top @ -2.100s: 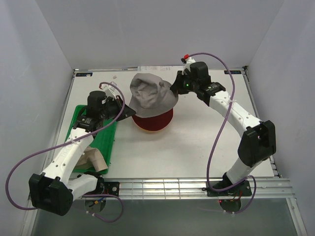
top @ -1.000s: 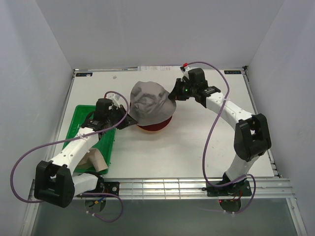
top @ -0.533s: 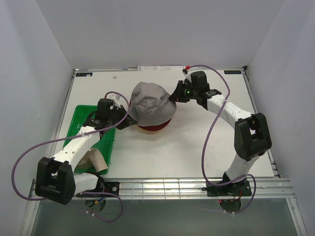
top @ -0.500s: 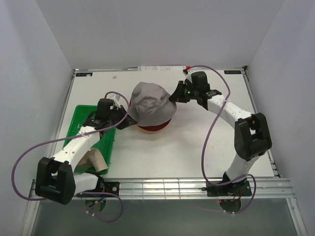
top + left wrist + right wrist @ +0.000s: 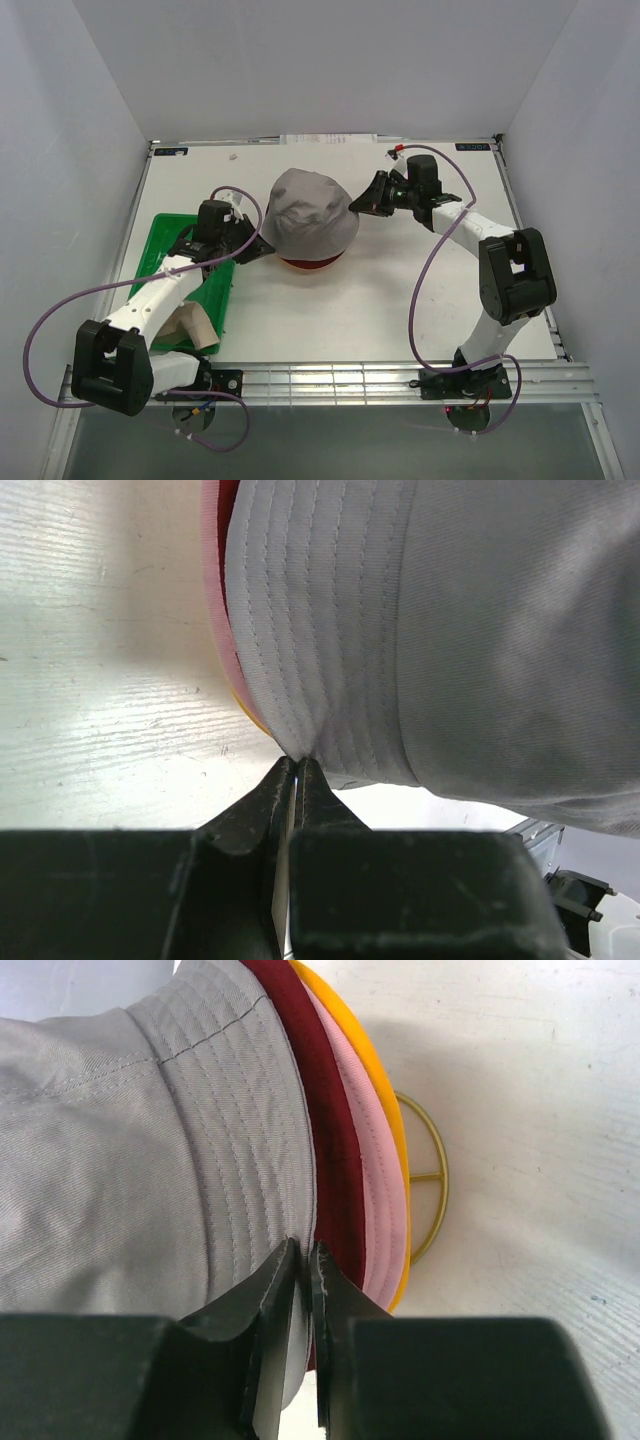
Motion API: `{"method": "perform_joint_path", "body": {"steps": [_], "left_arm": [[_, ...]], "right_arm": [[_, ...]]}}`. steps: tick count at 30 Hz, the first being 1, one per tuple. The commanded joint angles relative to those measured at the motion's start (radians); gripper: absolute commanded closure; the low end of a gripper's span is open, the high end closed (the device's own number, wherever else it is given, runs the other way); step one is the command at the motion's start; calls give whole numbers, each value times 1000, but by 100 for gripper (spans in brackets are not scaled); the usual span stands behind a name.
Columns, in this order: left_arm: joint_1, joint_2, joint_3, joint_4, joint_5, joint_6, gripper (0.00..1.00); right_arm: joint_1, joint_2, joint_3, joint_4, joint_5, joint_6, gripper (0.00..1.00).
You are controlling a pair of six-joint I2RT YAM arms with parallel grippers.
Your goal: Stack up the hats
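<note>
The grey hat (image 5: pixel 308 210) sits on the pile mid-table (image 5: pixel 400 300). My left gripper (image 5: pixel 297 765) has its fingers pressed together on the hem of the brim, and I cannot tell how much cloth lies between them. My right gripper (image 5: pixel 305 1255) is clamped on the opposite hem. Beside it only the edges of the dark red hat (image 5: pixel 328 1160), the pale pink hat (image 5: pixel 375 1200) and the yellow-orange hat (image 5: pixel 404 1190) show. The gold wire frame (image 5: pixel 435 1175) is mostly covered. My left arm partly hides the beige hat (image 5: pixel 195 325) in the green tray (image 5: pixel 215 290).
</note>
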State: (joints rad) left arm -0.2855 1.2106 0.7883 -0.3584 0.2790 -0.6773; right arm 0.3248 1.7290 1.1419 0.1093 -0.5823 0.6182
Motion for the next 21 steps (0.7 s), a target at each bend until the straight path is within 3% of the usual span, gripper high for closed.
{"method": "perform_joint_path", "body": {"steps": [1,4,6,21], "left_arm": [[5,-6,15,-114,-57,35,100],[5,-13,17,-117,-55,36,100],[5,-14,17,-122,-60,36,100],[5,36,3,-137,-100,31,100]], "right_arm": [[-27,21,-30,42,-43,40,83],[-29,32,-30,52,-63,49,84],[-29,35,-30,56,-65,54,92],[-33,84,-25,-62,24,3,92]]}}
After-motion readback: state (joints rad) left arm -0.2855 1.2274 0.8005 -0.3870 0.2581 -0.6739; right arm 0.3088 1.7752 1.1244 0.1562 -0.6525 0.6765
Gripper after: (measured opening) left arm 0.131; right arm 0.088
